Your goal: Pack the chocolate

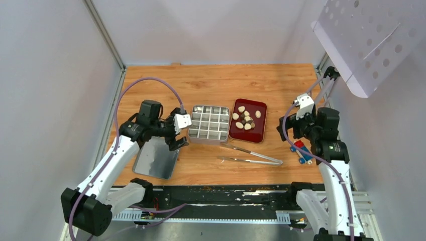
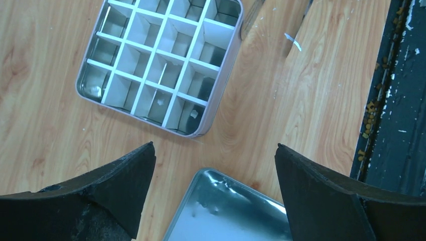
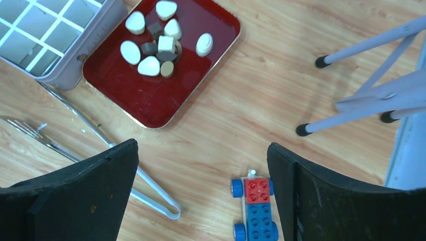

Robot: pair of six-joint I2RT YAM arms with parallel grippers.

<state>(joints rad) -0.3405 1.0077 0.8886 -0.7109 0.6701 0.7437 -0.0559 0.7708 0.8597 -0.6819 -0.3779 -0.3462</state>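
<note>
Bears, on the light wooden table [image 1: 211, 80], a gridded tin [image 1: 209, 123] at the middle, a red tray [image 1: 253, 131] just beside it on the right, metal tongs [image 1: 248, 154] in front of both, a flat tin lid [image 1: 155, 158] near-left and a red-and-blue toy block [image 1: 301, 150] near-right.

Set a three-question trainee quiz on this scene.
1. True or false: the left hand grips the tongs.
2. Where do the chocolates lie? A: in the tin. B: on the tray. C: on the lid.
3. Which hand is nearer the toy car?

Key:
1. False: the tongs lie free, and that hand is open.
2. B.
3. The right hand.
</note>
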